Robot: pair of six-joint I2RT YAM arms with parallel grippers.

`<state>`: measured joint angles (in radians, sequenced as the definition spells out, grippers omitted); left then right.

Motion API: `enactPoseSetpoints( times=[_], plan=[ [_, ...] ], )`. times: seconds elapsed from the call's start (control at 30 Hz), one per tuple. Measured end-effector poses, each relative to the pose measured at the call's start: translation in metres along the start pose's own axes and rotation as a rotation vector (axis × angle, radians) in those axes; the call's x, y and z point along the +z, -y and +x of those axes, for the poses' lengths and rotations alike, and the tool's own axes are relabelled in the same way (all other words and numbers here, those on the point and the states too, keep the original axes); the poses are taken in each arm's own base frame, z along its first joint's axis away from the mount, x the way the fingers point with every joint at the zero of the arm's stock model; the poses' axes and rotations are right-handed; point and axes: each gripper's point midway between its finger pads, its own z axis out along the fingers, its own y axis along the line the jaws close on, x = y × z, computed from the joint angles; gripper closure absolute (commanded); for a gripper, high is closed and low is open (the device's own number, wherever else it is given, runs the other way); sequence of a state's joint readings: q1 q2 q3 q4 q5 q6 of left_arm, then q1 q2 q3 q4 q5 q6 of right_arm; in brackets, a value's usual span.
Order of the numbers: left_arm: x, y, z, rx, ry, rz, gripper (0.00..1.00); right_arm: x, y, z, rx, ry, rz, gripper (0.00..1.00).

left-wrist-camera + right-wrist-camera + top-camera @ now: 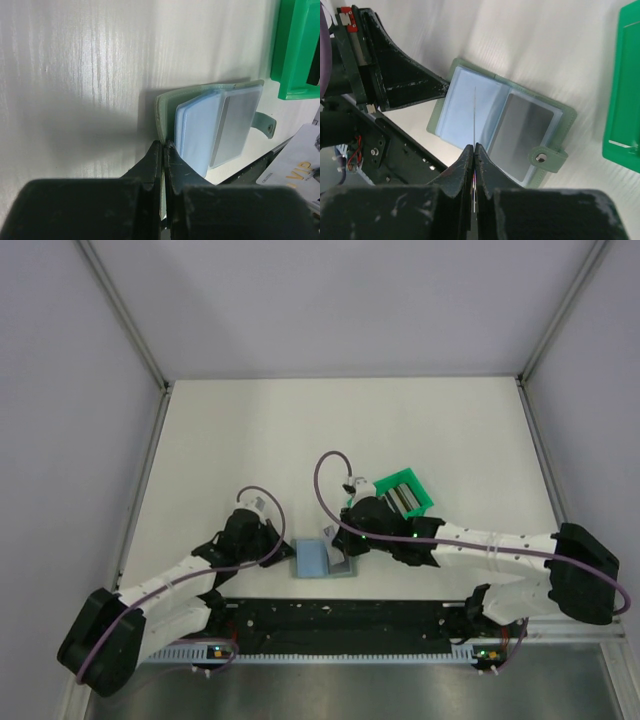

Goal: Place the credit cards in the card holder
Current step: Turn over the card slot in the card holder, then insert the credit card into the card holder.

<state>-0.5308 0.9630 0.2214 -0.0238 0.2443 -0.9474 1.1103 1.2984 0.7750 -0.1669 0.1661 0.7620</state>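
The card holder (318, 560) lies open near the table's front edge, light blue inside, and shows in the left wrist view (197, 127) and the right wrist view (457, 112). A grey card (522, 135) sits in its right-hand pocket (235, 122). My left gripper (164, 144) is shut on the holder's grey-green left edge (284, 552). My right gripper (474, 146) is shut on a whitish credit card (300, 165), seen edge-on (474, 112) above the holder's blue left page. In the top view the right gripper (336, 538) hangs over the holder.
A bright green open bin (402, 495) stands just right of and behind the holder, with dark items inside; it also shows in the wrist views (295, 45) (625, 90). The black base rail (340, 615) runs along the table's near edge.
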Motion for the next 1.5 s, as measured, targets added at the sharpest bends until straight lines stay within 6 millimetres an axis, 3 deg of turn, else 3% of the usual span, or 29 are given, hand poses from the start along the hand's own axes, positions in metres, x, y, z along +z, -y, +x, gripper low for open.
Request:
enactPoseSetpoints(
  times=[0.27, 0.63, 0.97, 1.23, 1.5],
  plan=[
    [0.0, -0.004, 0.002, 0.021, 0.01, 0.015, 1.0, 0.004, -0.001, 0.019, 0.02, -0.023, -0.093, 1.0],
    [-0.001, -0.005, 0.001, 0.045, 0.02, 0.016, 1.0, 0.01, -0.005, 0.012, 0.098, 0.016, -0.195, 1.0],
    [0.001, -0.009, 0.003, 0.04, 0.025, 0.015, 1.0, 0.029, 0.029, 0.047, 0.238, -0.015, -0.118, 1.0],
    [0.001, -0.008, 0.003, 0.04, 0.03, 0.023, 1.0, 0.032, 0.024, 0.04, 0.304, 0.033, -0.154, 1.0],
    [0.002, -0.008, 0.002, 0.039, 0.033, 0.029, 1.0, 0.035, 0.029, 0.047, 0.34, 0.021, -0.14, 1.0]
  ],
)
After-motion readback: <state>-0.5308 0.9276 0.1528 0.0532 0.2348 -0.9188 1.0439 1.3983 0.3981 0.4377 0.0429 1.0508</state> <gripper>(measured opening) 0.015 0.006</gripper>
